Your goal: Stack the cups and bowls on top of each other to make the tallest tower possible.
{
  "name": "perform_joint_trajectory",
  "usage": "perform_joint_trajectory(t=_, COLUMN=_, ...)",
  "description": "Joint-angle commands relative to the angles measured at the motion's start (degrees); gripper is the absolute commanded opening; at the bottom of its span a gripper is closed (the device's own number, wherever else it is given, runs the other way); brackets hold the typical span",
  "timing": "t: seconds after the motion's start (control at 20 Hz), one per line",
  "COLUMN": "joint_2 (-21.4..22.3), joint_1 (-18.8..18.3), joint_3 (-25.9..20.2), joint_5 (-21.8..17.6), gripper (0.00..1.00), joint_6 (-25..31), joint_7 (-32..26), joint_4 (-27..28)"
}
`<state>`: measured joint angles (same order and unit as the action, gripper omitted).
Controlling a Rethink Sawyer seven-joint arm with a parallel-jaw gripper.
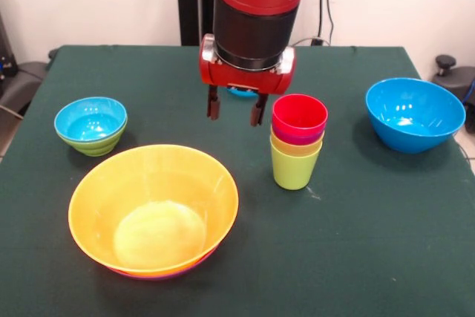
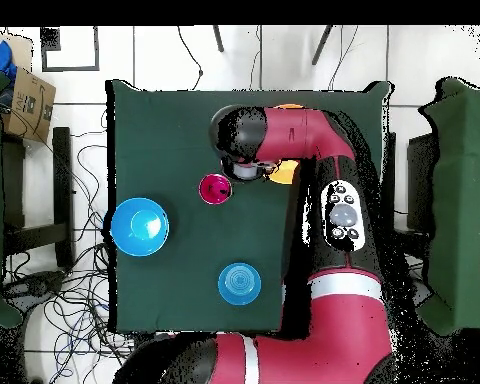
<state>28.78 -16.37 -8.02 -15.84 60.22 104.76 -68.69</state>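
The tower [image 1: 298, 141] stands near the middle of the green table [image 1: 371, 243]: a lime green cup [image 1: 295, 168] lowest, then yellow, purple and a red cup [image 1: 299, 116] on top, 4 cups nested upright. Just beside it, higher, hangs the gripper [image 1: 236, 109], its 2 fingers spread apart and gripping nothing. In front sits the large yellow-orange bowl [image 1: 154, 208] resting in the purple bowl [image 1: 159, 274]. The large blue bowl [image 1: 414, 113] sits apart at one side, and a small blue bowl [image 1: 90, 119] nested in the small green bowl [image 1: 95, 142] at the other.
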Motion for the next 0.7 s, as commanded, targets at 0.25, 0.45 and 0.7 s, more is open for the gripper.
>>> perform_joint_trajectory(t=0.25, joint_2=-2.14, joint_1=0.74, joint_3=-1.91, joint_5=0.75, gripper=1.0, joint_6=-6.16, joint_7=5.67, joint_4=0.8)
perform_joint_trajectory(t=0.45, joint_2=-2.96, joint_1=0.15, joint_3=-2.57, joint_5=0.78, gripper=1.0, joint_6=-8.11, joint_7=4.46, joint_4=1.07)
perform_joint_trajectory(t=0.7, joint_2=-5.4, joint_1=-1.11, joint_3=-4.27, joint_5=1.9, gripper=1.0, joint_6=-11.86, joint_7=3.19, joint_4=1.94)
